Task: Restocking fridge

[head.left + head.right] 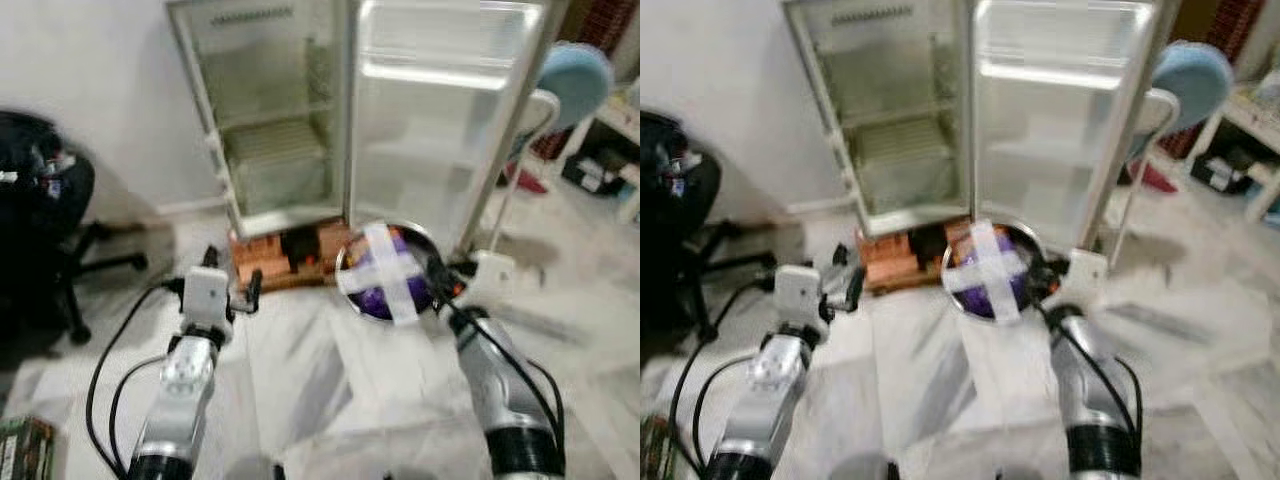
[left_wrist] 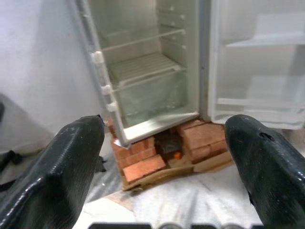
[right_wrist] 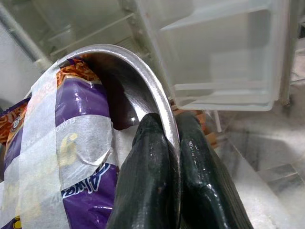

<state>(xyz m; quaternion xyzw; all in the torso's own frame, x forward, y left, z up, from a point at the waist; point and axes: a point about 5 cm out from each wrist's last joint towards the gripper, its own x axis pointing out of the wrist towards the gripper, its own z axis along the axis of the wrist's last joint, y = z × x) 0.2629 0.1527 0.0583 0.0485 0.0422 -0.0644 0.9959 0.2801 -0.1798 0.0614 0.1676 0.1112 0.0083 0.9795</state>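
Right gripper (image 3: 167,143) pinching steel bowl (image 1: 388,270) rim, bowl's mouth facing camera

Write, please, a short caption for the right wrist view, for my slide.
Right gripper fingers pinch the rim of a metal bowl holding a taped purple packet, before the open fridge.

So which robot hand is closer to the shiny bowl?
Right. The right gripper pinches the bowl's rim. The left gripper hangs open, apart from it, to its left.

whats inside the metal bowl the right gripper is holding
A purple snack packet lies in the metal bowl, taped down with a cross of pale tape. The packet and tape cover the bowl's bottom.
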